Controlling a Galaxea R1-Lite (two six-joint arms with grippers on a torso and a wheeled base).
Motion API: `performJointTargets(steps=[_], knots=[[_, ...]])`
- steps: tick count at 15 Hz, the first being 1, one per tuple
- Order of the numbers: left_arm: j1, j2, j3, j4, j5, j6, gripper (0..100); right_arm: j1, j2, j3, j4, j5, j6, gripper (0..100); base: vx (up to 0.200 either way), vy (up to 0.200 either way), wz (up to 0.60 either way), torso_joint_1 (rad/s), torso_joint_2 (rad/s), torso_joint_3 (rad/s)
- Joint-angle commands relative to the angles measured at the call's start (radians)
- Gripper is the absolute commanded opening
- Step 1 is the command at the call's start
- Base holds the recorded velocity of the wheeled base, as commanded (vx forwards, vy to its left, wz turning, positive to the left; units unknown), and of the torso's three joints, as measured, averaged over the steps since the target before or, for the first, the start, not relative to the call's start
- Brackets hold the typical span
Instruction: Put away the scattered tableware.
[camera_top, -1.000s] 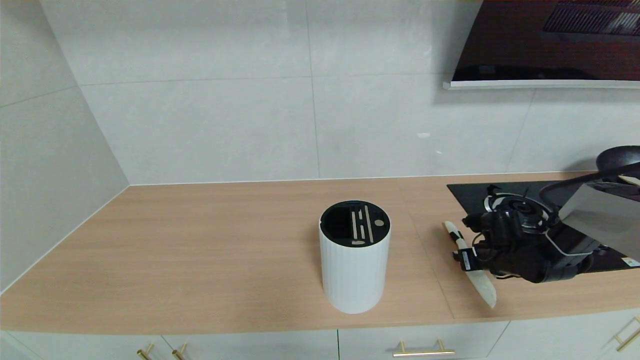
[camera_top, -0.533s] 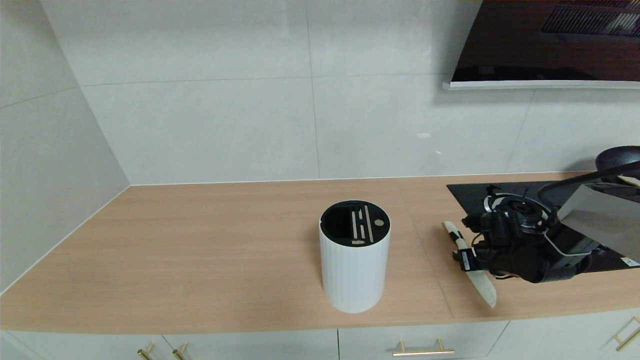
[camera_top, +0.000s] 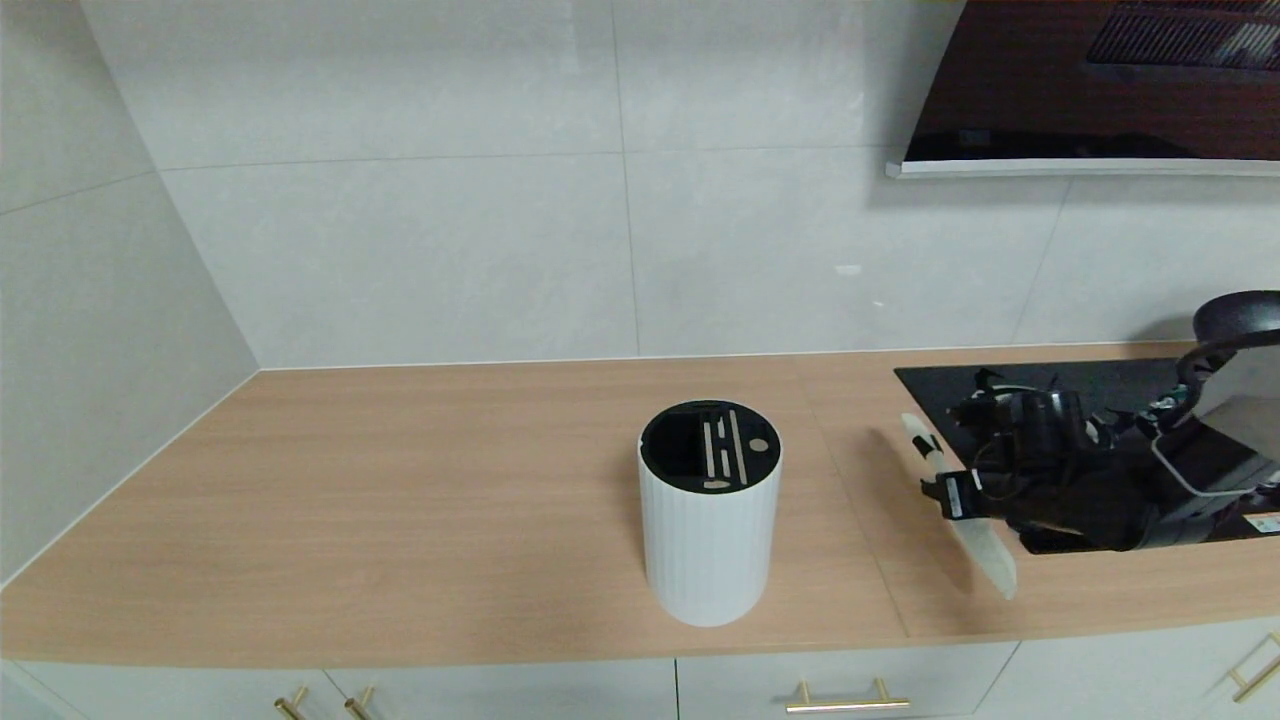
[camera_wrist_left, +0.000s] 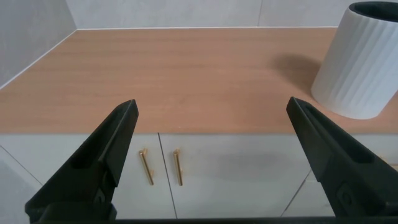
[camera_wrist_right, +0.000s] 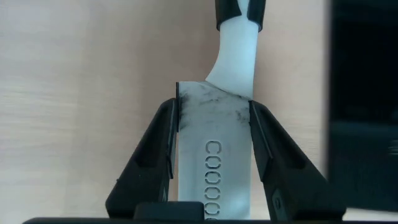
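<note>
One white knife (camera_top: 988, 558), blade clamped in right claw (camera_wrist_right: 213, 118), near front edge of table (camera_top: 400, 480), beside one black hob (camera_top: 940, 385). One ribbed holder (camera_top: 709, 520) front-centre, well apart. Left claw (camera_wrist_left: 211, 109) spread wide.

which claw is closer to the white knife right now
Right. The right claw is shut on the white knife at its blade; the left claw is open, out in front of the cabinet doors, apart from the knife.
</note>
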Motion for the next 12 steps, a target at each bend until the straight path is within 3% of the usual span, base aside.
performJointTargets(steps=[1, 3, 5, 8, 10, 12], knots=[[0.0, 0.0, -0.001, -0.004, 0.003, 0.004, 100, 0.007, -0.208, 0.065, -0.006, 0.044, 0.002, 0, 0.0, 0.0, 0.0, 0.0, 0.0, 0.0], [-0.006, 0.021, -0.133, 0.002, -0.057, 0.009, 100, 0.081, -0.377, 0.123, -0.004, 0.041, 0.003, 0, 0.0, 0.0, 0.0, 0.0, 0.0, 0.0], [-0.009, 0.224, -0.3, 0.081, -0.218, 0.01, 100, 0.193, -0.499, 0.169, 0.002, 0.015, 0.005, 0, 0.0, 0.0, 0.0, 0.0, 0.0, 0.0], [-0.012, 0.555, -0.491, 0.079, -0.339, 0.032, 100, 0.369, -0.611, 0.194, 0.003, -0.13, 0.019, 0, 0.0, 0.0, 0.0, 0.0, 0.0, 0.0], [-0.026, 0.692, -0.566, 0.079, -0.345, 0.03, 100, 0.44, -0.633, 0.198, 0.003, -0.179, 0.042, 0, 0.0, 0.0, 0.0, 0.0, 0.0, 0.0], [-0.13, 0.884, -0.646, 0.03, -0.344, -0.026, 100, 0.535, -0.642, 0.203, 0.003, -0.209, 0.052, 0, 0.0, 0.0, 0.0, 0.0, 0.0, 0.0]])
